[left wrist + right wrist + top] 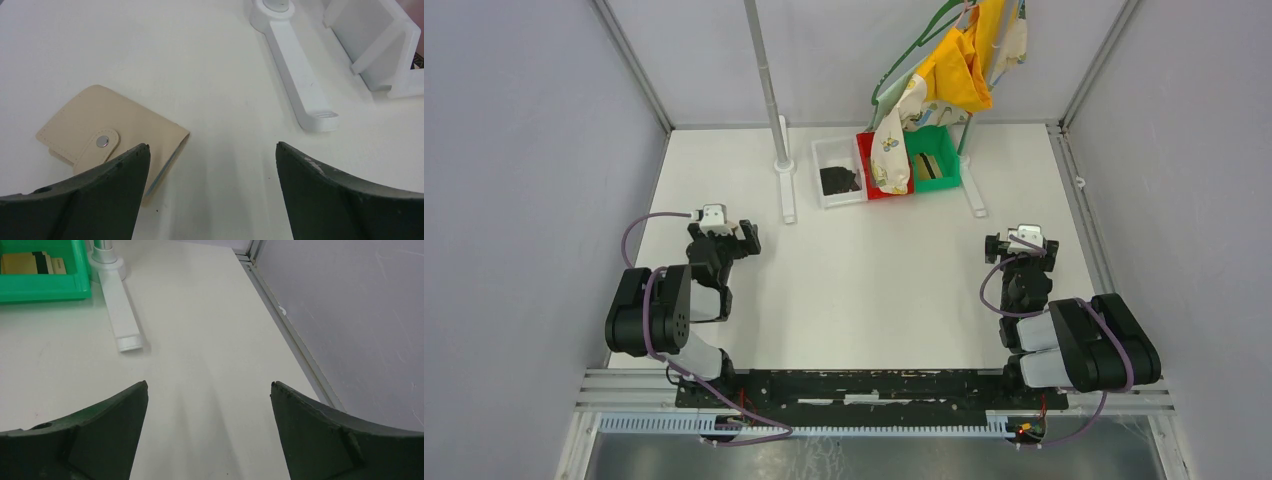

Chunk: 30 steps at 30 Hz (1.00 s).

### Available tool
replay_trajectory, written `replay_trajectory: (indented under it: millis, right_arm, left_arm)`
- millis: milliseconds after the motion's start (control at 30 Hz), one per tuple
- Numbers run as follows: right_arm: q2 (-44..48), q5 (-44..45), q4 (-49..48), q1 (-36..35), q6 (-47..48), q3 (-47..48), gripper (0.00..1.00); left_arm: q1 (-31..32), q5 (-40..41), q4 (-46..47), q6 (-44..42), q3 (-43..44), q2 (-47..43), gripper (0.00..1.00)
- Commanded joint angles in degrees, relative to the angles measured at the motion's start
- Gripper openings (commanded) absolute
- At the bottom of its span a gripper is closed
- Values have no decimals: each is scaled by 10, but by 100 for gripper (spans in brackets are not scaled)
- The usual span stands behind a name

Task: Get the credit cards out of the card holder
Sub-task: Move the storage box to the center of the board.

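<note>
— Where's the card holder (115,122)?
— Flat on the surface (225,75), snapped shut, just beside your left end effector (212,146). That one and your right end effector (209,385) both gape empty. The holder is probably light, soft and slidy: pin it and lift the strap tab (95,148).

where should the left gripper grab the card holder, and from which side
Probably the edge nearest the fingers, where the blue lining shows. The card holder lies flat and snapped shut, so that slightly parted edge seems the only lip to pinch. Come down from above, with the open left gripper shifted towards it.
</note>
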<state>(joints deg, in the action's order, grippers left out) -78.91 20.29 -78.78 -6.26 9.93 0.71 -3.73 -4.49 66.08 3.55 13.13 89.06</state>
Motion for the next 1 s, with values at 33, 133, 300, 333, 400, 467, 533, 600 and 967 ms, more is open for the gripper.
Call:
replay_trajectory:
  millis: [33, 133, 300, 333, 400, 467, 533, 600, 967]
  right_arm:
    - [8, -6, -24, 2, -1, -62, 98]
    - [8, -6, -23, 2, -1, -62, 98]
    - [8, -6, -23, 2, 1, -61, 98]
    - [8, -6, -25, 2, 0, -61, 98]
    - [33, 30, -8, 1, -15, -61, 98]
    - [88, 33, 82, 2, -20, -44, 98]
    - [141, 30, 141, 0, -25, -34, 98]
    - [205, 37, 192, -3, -57, -32, 98]
    - [277, 11, 498, 1, -384, 141, 98]
  left_arm:
    - [1, 13, 24, -32, 4, -5, 100]
    - [1, 13, 24, -32, 5, -5, 100]
    - [2, 11, 25, -32, 3, -6, 100]
    - [-1, 5, 25, -32, 4, -8, 100]
    - [-13, -14, 8, -29, 7, -19, 100]
    - [-24, -42, 4, -26, 8, -32, 100]
    - [-41, -63, -58, -18, 32, -54, 100]
    - [-66, -92, -138, -11, 66, -80, 100]
    - [-110, -185, -642, -110, 308, -186, 100]
